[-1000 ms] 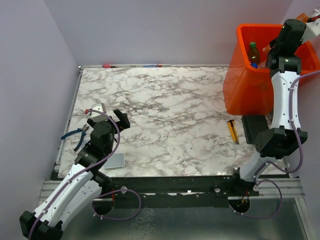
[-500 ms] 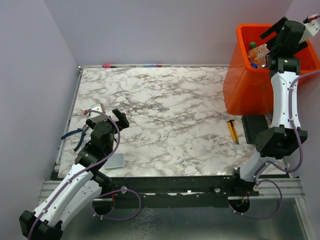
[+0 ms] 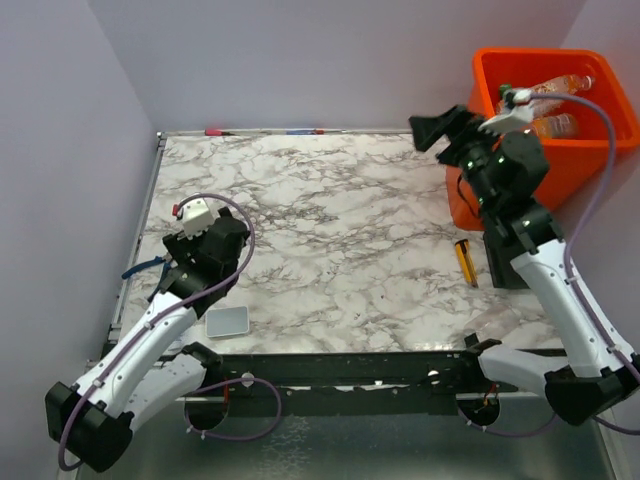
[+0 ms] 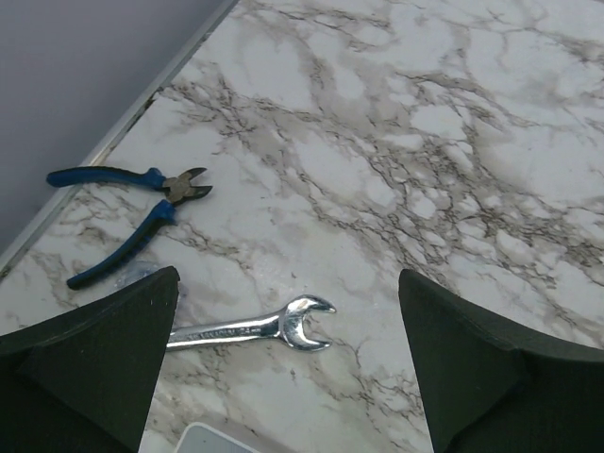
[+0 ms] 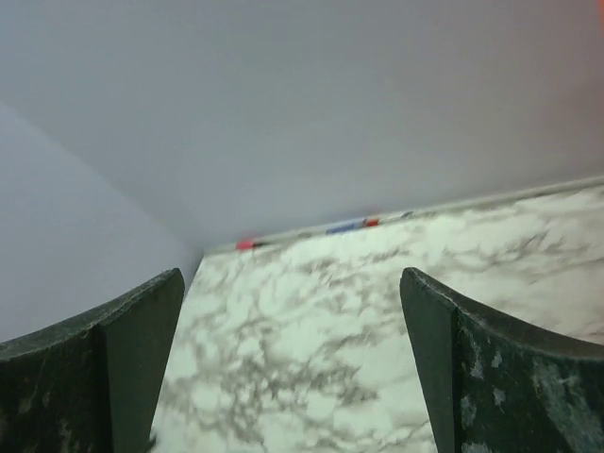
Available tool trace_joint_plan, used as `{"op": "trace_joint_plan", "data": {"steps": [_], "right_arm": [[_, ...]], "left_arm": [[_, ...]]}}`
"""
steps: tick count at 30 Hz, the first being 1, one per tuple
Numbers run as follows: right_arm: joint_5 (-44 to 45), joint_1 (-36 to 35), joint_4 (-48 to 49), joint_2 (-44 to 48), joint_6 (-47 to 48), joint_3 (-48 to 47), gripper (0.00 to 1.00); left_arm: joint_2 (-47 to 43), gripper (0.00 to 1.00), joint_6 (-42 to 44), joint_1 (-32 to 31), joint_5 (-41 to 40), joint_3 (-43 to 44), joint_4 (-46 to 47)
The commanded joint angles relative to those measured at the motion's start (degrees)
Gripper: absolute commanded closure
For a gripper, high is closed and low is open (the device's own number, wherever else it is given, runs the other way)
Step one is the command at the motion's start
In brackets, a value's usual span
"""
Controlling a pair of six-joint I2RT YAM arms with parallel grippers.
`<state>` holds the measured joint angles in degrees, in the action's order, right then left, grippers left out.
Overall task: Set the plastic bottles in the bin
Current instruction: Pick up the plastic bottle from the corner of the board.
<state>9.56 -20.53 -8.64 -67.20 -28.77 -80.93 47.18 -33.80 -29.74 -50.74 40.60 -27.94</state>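
Observation:
The orange bin (image 3: pixel 592 158) stands at the table's far right corner. Inside it lie plastic bottles: a clear one (image 3: pixel 556 88) and an orange one (image 3: pixel 556 126), with more partly hidden behind my right arm. A clear plastic bottle lies on the marble table by the pliers, partly hidden by my left gripper. My right gripper (image 3: pixel 440 130) hangs open and empty just left of the bin, above the table; in the right wrist view its jaws (image 5: pixel 293 368) frame only bare marble and the back wall. My left gripper (image 4: pixel 288 368) is open and empty at the table's left side (image 3: pixel 222 243), pointing down over a wrench.
Blue-handled pliers (image 4: pixel 132 212) lie near the left edge, a steel wrench (image 4: pixel 250 327) beside them. A grey-white pad (image 3: pixel 227 321) sits near the front edge. A yellow-and-black tool (image 3: pixel 465 262) and a black block (image 3: pixel 505 262) lie in front of the bin. Markers (image 3: pixel 215 131) line the back edge.
My right gripper opened over the bin and let go of a bottle, then swung out left over the table. My left arm shifted slightly and tipped its gripper downward.

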Motion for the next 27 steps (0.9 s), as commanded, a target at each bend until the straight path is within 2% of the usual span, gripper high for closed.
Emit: {"op": "trace_joint_plan", "data": {"steps": [1, 3, 5, 8, 11, 13, 19, 22, 27], "right_arm": [[-8.5, -7.1, 4.9, 0.6, -0.7, 16.9, 0.0], [-10.8, -9.8, 7.6, 0.7, -2.1, 22.9, 0.0], [-13.2, -11.9, 10.7, 0.2, -3.7, 27.9, 0.0], [-17.1, -13.6, 15.1, -0.4, -6.9, 34.5, 0.0], [-20.9, -14.4, 19.9, 0.2, -9.6, 40.0, 0.0], [-22.3, -14.6, 21.4, 1.1, -10.1, 42.1, 0.0], [-25.2, -14.7, 22.6, 4.6, -11.3, 44.8, 0.0], [-27.5, -14.7, 22.8, 5.7, -12.5, 44.9, 0.0], [-29.5, -14.7, 24.4, 6.8, -14.5, 45.1, 0.0]], "left_arm": [[7.2, 0.01, -6.3, 0.0, -8.5, 8.0, -19.0], [9.9, 0.01, -7.2, 0.9, -9.4, 9.9, -22.8], [11.5, 0.01, -7.4, 4.8, -7.8, 10.8, -23.6], [12.5, 0.01, -4.1, 14.0, 1.1, 11.6, -20.9], [16.4, 0.01, -5.7, 22.2, 9.4, 12.8, -22.4], [17.7, 0.01, -8.8, 23.5, 12.3, 12.7, -24.4], [18.5, 0.01, -16.3, 26.1, 13.8, 7.2, -28.4], [18.8, 0.01, -20.4, 26.6, 14.3, 8.2, -31.1], [22.3, 0.01, -25.6, 29.2, 16.3, 4.1, -31.0]]}}
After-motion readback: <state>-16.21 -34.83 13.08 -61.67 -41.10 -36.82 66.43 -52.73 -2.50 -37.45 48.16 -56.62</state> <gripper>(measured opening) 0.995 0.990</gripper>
